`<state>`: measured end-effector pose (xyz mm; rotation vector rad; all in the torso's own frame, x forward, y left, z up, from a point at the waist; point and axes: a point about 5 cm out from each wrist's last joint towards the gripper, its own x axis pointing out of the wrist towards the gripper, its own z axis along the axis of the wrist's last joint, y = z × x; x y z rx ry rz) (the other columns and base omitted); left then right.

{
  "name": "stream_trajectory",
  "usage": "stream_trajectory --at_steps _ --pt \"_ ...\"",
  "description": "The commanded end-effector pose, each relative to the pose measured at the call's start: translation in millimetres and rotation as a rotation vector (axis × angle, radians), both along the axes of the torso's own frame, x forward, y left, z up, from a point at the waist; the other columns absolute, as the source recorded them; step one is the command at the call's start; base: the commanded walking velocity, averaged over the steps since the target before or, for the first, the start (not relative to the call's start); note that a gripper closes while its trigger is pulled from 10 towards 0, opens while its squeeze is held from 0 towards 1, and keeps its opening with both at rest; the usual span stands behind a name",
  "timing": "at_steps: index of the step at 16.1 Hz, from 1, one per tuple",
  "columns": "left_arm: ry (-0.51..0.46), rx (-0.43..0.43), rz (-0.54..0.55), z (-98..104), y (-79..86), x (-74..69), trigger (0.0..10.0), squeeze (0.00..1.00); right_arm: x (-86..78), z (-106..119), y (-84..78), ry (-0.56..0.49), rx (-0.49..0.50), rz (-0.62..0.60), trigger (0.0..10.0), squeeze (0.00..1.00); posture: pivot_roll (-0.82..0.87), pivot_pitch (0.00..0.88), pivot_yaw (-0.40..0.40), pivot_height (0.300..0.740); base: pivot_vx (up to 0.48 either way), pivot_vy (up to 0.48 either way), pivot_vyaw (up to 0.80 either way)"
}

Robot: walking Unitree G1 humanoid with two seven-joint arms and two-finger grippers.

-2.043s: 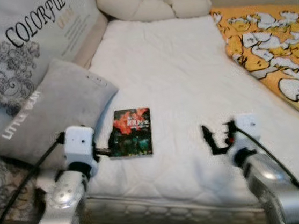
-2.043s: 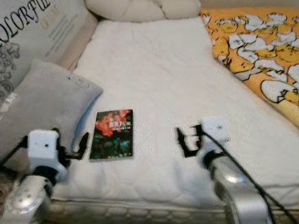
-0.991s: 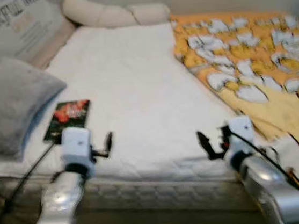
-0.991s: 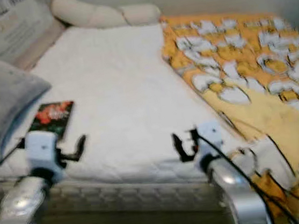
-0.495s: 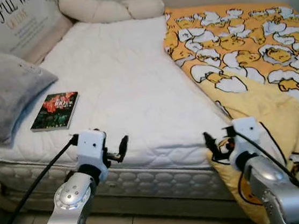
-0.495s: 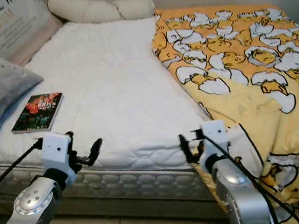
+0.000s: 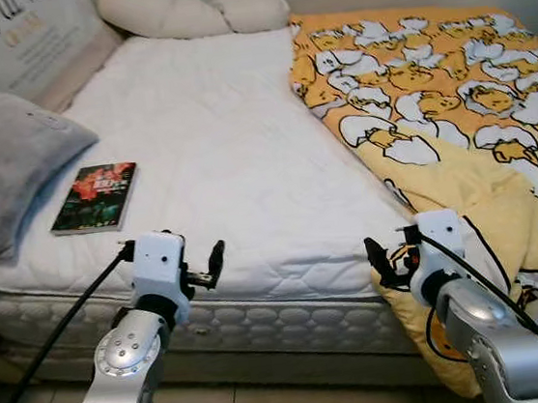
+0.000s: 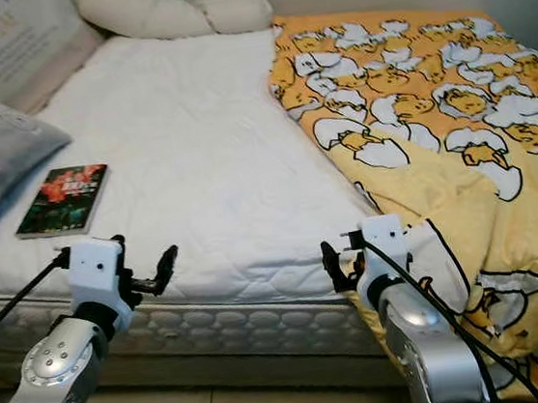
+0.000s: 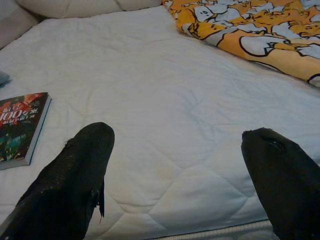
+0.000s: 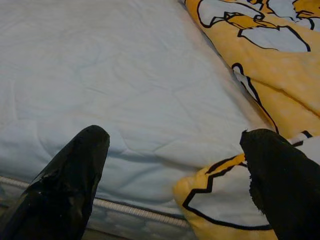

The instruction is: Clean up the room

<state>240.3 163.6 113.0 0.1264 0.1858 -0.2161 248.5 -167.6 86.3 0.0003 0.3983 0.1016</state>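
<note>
Both grippers hang at the near edge of the bed (image 7: pixel 235 157), fingers spread apart and holding nothing: the left gripper (image 7: pixel 213 263) over the white mattress edge, the right gripper (image 7: pixel 381 262) just beside the hanging corner of the yellow duck-print blanket (image 7: pixel 453 112). 1 book (image 7: pixel 94 196) lies flat on the mattress near a grey pillow (image 7: pixel 2 164).

Book (image 7: pixel 95 197) flat on white mattress (image 7: pixel 233 137) — yellow blanket (image 7: pixel 454 122) rumpled, overhanging
</note>
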Motion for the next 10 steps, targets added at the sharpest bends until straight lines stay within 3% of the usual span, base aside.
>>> stream_trajectory --at_steps 1,10 --pt "-0.009 -0.008 0.016 2.6 3.0 3.0 10.0 0.0 2.4 1.3 2.5 0.0 0.0 0.012 10.0 0.0 0.04 0.0 -0.017 0.74 0.0 0.0 -0.44" --pt "0.0 -0.025 -0.005 2.4 1.5 1.0 10.0 0.0 3.6 1.9 1.8 0.007 0.005 0.009 10.0 0.0 0.04 0.0 -0.017 0.74 0.0 0.0 -0.77"
